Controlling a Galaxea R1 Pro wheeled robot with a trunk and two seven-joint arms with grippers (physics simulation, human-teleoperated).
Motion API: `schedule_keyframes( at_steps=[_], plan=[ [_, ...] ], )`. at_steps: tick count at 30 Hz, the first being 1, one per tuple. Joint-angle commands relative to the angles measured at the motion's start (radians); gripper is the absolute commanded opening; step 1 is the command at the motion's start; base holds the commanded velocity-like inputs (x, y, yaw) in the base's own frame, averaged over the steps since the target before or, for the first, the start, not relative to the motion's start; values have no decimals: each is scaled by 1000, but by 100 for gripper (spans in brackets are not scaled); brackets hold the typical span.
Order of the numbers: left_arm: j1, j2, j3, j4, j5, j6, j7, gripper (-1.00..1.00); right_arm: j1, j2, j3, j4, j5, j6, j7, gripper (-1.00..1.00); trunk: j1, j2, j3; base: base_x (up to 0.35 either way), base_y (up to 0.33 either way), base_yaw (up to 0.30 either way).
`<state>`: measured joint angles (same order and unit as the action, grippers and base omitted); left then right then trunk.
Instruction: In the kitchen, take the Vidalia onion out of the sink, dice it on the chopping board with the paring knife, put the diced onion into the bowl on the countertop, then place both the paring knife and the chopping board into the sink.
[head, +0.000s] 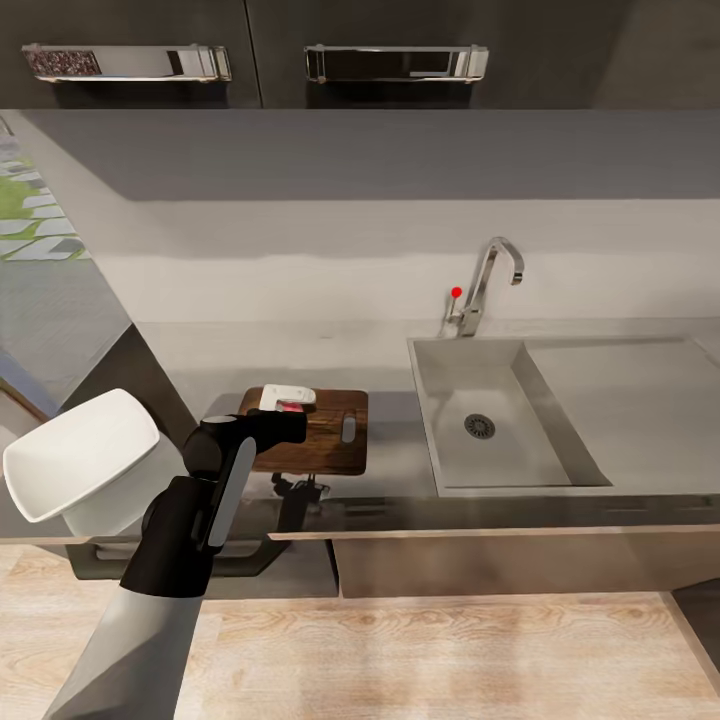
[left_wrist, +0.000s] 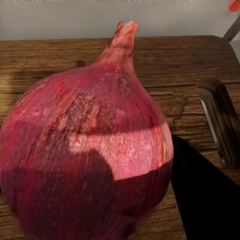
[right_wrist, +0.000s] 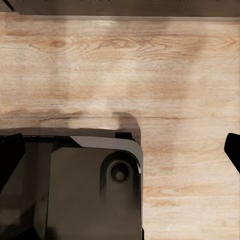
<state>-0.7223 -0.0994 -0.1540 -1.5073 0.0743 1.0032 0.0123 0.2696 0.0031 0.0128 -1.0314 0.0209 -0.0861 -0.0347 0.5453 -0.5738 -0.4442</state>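
Vidalia onion (left_wrist: 85, 150) on the chopping board (head: 330, 440), grey countertop (head: 250, 360), left end effector (head: 285, 400) grip unclear.

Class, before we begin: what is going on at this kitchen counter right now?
The robot's left arm is reaching over the chopping board, and its left gripper has the Vidalia onion right at the board, close before its wrist camera. The sink is empty, and the white bowl sits on the countertop to the left. No dicing yet. The right wrist camera faces the wooden floor.
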Motion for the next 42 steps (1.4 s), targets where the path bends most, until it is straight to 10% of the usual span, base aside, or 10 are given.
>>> schedule_keyframes(
  at_steps=[1,24,25,42],
  plan=[
    [-1,0,1,-1,5,5,0,-100,0,0,1,-1,2,-1,-4,100,0,-1,-1,51,0,0],
    [0,0,0,-1,5,3,1,-100,0,0,1,-1,3,-1,-4,100,0,-1,-1,4,0,0],
    [0,0,0,-1,5,3,1,100,0,0,1,-1,4,-1,-4,100,0,-1,-1,0,0,0],
    [12,0,1,-2,5,3,0,100,0,0,1,-1,3,-1,-4,100,0,-1,-1,0,0,0]
  ],
)
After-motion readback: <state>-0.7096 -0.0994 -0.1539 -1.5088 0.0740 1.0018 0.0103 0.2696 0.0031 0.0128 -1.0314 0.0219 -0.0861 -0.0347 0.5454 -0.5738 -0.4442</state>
